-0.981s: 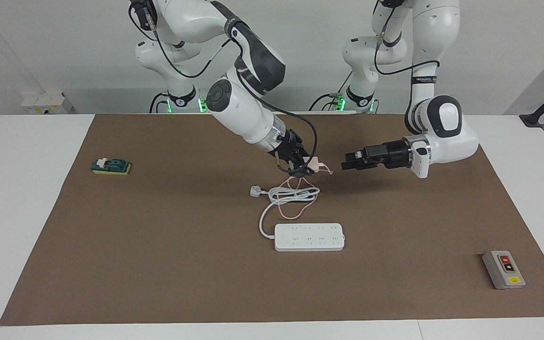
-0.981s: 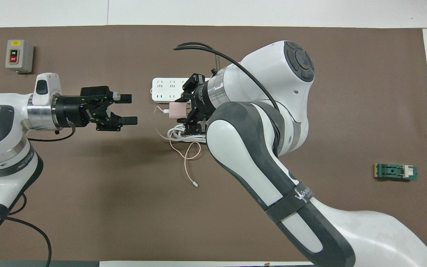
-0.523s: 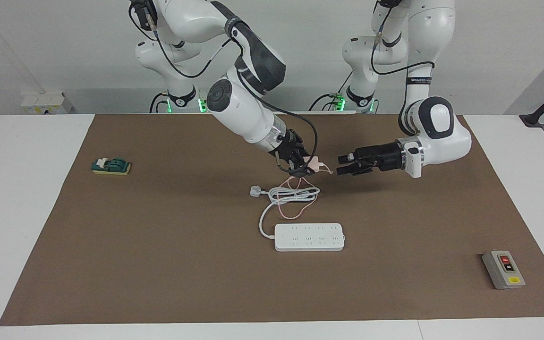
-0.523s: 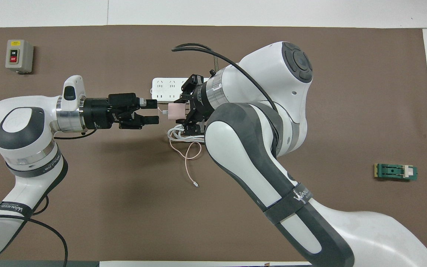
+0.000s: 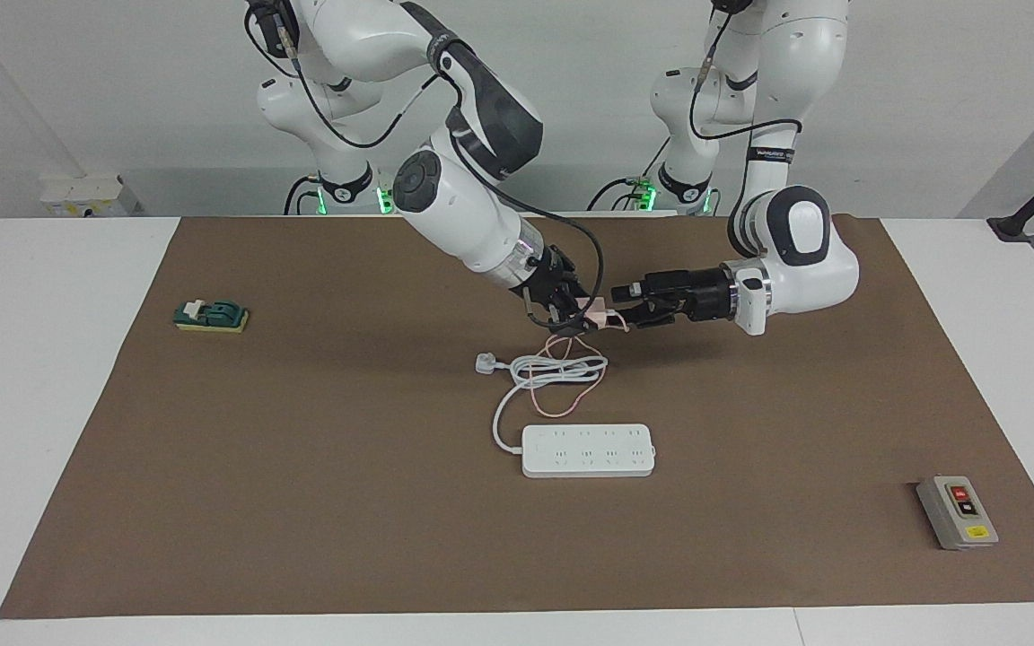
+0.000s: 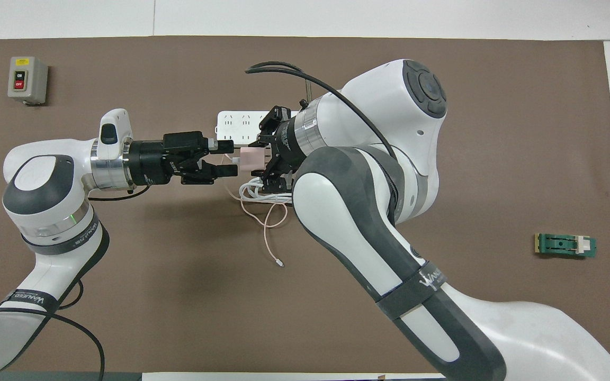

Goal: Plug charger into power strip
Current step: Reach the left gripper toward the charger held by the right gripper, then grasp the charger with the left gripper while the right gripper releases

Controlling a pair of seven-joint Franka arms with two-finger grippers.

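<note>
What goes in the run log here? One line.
right gripper: holds charger aloft | left gripper: open at charger | power strip: unplugged

Brown-matted table — power strip, grey switch box, green block.

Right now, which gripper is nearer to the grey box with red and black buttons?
Left. The left gripper hangs mid-table beside the small pale-pink cube charger, toward the grey button box's end; the right gripper, holding the charger, sits a little farther off.

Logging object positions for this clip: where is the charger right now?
The charger is off the table, held in the right gripper above the coiled white cord. The left gripper's open fingers are at its free end.
</note>
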